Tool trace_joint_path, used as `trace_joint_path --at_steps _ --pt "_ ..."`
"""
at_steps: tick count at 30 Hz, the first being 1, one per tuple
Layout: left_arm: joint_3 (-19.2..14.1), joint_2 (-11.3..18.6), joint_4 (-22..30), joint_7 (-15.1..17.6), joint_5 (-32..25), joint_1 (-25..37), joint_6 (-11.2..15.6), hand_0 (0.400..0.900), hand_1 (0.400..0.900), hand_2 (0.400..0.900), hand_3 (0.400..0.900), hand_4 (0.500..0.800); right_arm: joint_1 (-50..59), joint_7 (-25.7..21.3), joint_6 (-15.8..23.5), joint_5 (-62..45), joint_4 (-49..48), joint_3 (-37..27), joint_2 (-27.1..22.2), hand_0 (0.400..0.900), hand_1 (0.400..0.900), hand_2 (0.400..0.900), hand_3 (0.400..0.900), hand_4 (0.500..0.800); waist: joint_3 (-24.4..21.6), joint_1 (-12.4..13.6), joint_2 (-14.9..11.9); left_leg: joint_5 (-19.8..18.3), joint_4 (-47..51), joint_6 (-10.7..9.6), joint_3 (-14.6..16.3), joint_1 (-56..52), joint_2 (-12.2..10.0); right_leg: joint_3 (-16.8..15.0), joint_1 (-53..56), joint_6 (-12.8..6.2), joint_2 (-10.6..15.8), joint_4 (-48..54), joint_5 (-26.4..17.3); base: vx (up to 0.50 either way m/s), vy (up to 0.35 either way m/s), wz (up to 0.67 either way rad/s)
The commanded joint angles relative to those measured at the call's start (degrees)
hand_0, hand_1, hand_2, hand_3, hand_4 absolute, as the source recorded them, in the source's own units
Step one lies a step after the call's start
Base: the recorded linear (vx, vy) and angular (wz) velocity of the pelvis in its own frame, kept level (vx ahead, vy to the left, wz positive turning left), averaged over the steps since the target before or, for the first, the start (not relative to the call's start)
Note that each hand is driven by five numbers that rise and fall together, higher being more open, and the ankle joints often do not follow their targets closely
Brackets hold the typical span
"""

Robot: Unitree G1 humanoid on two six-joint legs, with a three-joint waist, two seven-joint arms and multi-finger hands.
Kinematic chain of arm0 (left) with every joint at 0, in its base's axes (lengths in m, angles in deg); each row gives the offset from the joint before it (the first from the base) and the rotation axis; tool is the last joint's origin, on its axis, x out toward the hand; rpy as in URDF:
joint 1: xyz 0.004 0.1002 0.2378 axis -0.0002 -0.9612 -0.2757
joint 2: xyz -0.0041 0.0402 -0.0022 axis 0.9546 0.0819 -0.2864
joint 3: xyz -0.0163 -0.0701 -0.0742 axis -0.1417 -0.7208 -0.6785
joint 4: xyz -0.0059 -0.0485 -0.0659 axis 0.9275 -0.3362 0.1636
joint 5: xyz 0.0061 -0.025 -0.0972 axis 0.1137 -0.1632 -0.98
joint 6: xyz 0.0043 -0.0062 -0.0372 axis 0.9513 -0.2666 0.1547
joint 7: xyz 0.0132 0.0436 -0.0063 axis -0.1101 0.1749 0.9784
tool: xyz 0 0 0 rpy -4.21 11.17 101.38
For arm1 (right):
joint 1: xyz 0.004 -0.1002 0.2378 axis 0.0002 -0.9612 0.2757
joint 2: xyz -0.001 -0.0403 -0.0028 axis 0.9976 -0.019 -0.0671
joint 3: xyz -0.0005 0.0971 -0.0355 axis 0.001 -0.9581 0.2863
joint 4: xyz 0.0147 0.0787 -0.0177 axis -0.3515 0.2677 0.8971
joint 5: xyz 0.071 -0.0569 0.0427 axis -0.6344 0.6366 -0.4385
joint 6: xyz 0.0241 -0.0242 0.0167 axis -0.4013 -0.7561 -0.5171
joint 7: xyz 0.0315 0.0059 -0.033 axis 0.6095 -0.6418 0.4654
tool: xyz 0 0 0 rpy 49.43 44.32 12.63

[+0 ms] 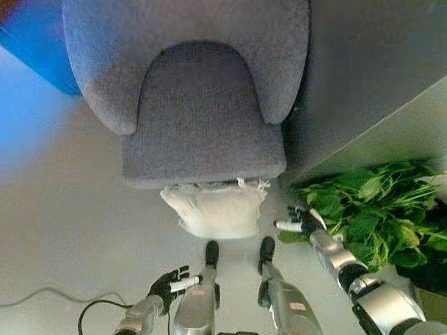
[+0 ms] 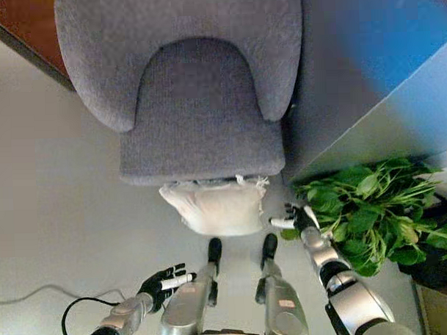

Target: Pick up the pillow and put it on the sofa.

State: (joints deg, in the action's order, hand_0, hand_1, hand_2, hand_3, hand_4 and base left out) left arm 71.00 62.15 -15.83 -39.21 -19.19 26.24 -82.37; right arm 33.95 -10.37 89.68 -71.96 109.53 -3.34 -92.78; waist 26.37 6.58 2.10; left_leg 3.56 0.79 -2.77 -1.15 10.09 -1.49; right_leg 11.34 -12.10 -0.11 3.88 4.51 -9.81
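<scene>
A white pillow (image 1: 216, 210) with a fringed edge lies on the floor against the front of the grey sofa (image 1: 200, 131), a single-seat one with a curved back. My left hand (image 1: 171, 282) is low at the lower left, fingers relaxed and empty, short of the pillow. My right hand (image 1: 299, 221) is to the right of the pillow, fingers spread open and empty, a little apart from it.
A green leafy plant (image 1: 379, 213) stands at the right, close behind my right hand. A grey wall or panel (image 1: 367, 67) rises to the right of the sofa. Pale floor (image 1: 56, 217) spreads to the left.
</scene>
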Motion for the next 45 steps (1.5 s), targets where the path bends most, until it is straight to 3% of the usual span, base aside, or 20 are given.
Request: trace_joint_path --at_steps 1,8,15,24,37,38,39,40,45 --pt "2.7 2.3 -1.2 -1.0 -2.8 -1.9 2.3 0.9 0.9 0.9 0.9 0.8 4.0 -3.6 1.2 -1.2 -3.7 0.3 -3.0 0.9 0.9 0.9 0.9 0.8 2.1 0.8 1.2 2.5 2.5 3.0 0.3 5.2 3.5 -0.3 -4.9 -2.12 -1.2 -11.5 8.8 -0.11 0.088 0.04" --pt "5.6 1.5 0.2 -0.9 -7.1 -1.5 7.8 0.9 0.9 0.9 0.9 0.8 11.5 -9.4 2.5 1.5 -4.0 0.2 -6.7 0.9 0.9 0.9 0.9 0.8 3.4 1.4 1.8 4.0 1.0 2.9 0.3 14.5 4.1 0.0 -14.6 -2.49 -0.2 -13.8 7.2 -0.03 0.047 0.05" --pt "8.5 0.6 5.3 -1.9 -11.9 -1.4 10.2 0.9 0.9 0.9 0.9 0.8 17.1 -11.8 2.1 3.3 -3.9 1.7 -9.5 0.9 0.9 0.9 0.9 0.8 3.4 1.8 3.5 5.1 -0.9 2.4 0.4 23.1 4.5 0.1 -23.0 -3.08 0.8 -15.3 5.7 0.0 0.073 0.05" --pt "10.3 -0.1 8.8 -1.0 -13.8 -2.8 11.8 0.9 0.9 0.9 0.9 0.8 22.6 -8.1 2.9 1.9 -4.5 4.2 -11.1 0.9 0.9 0.9 0.9 0.8 3.4 2.7 5.5 5.7 -2.6 2.1 0.2 31.7 4.8 -0.6 -31.4 -3.43 1.2 -17.5 5.8 -0.01 0.071 0.03" --pt "9.2 -1.3 11.2 0.5 -12.5 -3.6 12.4 0.9 0.9 0.9 0.9 0.8 23.0 -0.7 2.3 0.1 -10.2 7.1 -9.0 0.9 0.9 0.9 0.9 0.8 3.4 3.6 5.7 6.2 -2.4 1.4 0.4 33.6 4.7 -0.3 -33.0 -3.66 1.4 -17.7 6.1 -0.02 0.039 0.01" --pt "9.1 -1.3 11.1 0.3 -12.4 -3.6 12.4 0.9 0.9 0.9 0.9 0.8 23.0 -0.6 2.2 0.4 -10.3 7.3 -8.9 0.663 0.663 0.663 0.663 0.658 3.4 3.6 5.6 6.2 -2.4 1.4 0.4 33.6 4.7 -0.3 -33.0 -3.69 1.4 -17.6 6.0 0.0 0.0 0.0" --pt "9.1 -1.3 11.0 0.2 -12.5 -3.6 12.4 0.9 0.9 0.9 0.9 0.8 23.0 -0.3 2.4 0.0 -10.3 7.4 -8.8 0.559 0.559 0.559 0.559 0.595 3.4 3.6 5.6 6.3 -2.4 1.4 0.5 33.5 4.7 -0.3 -32.9 -3.72 1.4 -17.6 6.0 0.0 0.0 0.0" --pt "9.2 -1.2 10.9 0.1 -12.5 -3.6 12.4 0.9 0.9 0.9 0.9 0.8 23.0 0.1 2.4 -0.2 -10.3 7.5 -8.8 0.4 0.4 0.4 0.4 0.5 3.4 3.6 5.5 6.2 -2.5 1.4 0.4 33.4 4.6 -0.3 -32.8 -3.74 1.4 -17.6 5.9 0.0 0.0 0.0" --pt "9.3 -1.2 10.6 0.3 -12.4 -3.8 12.6 0.9 0.9 0.9 0.9 0.8 23.1 0.2 2.8 -0.2 -9.8 7.9 -8.7 0.4 0.4 0.4 0.4 0.5 3.4 3.5 5.2 6.1 -2.1 1.5 0.3 32.4 4.7 -0.3 -32.0 -3.75 1.1 -17.5 5.8 0.0 -0.001 -0.02"
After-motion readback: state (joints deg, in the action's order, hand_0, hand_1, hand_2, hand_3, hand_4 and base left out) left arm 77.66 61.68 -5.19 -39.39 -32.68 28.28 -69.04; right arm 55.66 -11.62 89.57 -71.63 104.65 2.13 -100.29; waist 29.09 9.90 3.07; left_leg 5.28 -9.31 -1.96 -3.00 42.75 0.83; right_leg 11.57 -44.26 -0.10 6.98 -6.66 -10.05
